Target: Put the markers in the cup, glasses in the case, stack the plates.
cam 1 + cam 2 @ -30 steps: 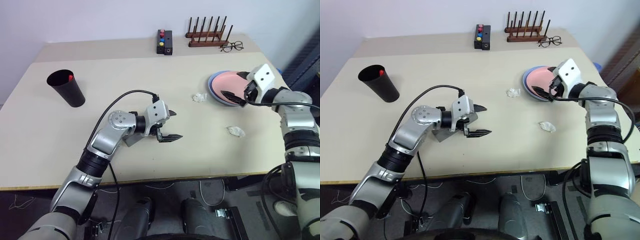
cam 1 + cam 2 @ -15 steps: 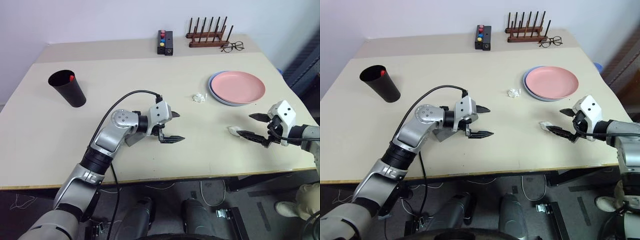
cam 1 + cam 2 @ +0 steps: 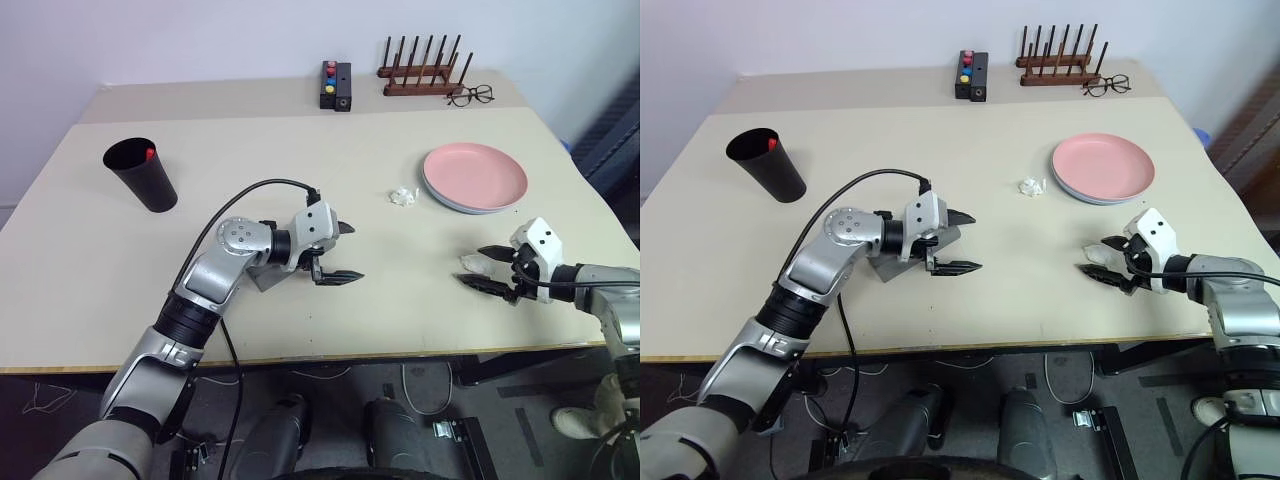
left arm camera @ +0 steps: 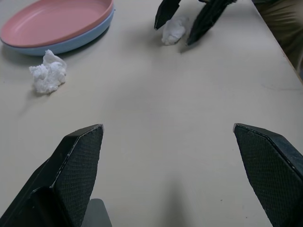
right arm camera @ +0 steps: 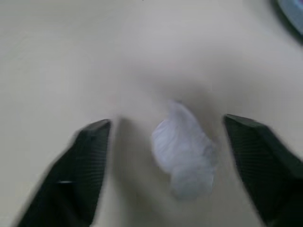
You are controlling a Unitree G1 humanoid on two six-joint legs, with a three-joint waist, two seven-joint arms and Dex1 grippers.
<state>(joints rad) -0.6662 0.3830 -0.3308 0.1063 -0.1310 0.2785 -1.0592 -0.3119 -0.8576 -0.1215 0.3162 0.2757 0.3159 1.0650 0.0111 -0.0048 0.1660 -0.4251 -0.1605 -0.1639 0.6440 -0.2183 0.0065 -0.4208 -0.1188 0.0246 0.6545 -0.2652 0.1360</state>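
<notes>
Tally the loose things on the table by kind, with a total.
Plates: 2, pink plate stacked on the blue plate
Cups: 1, black cup
Crumpled paper wads: 2, and
Spectacles: 1
Button boxes: 1
Peg racks: 1
Total: 8

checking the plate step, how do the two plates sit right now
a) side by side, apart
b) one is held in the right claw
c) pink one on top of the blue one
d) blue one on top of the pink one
c: the pink plate lies on the blue plate, whose rim shows beneath it; the right claw is off to the side, around a white paper wad.
</notes>
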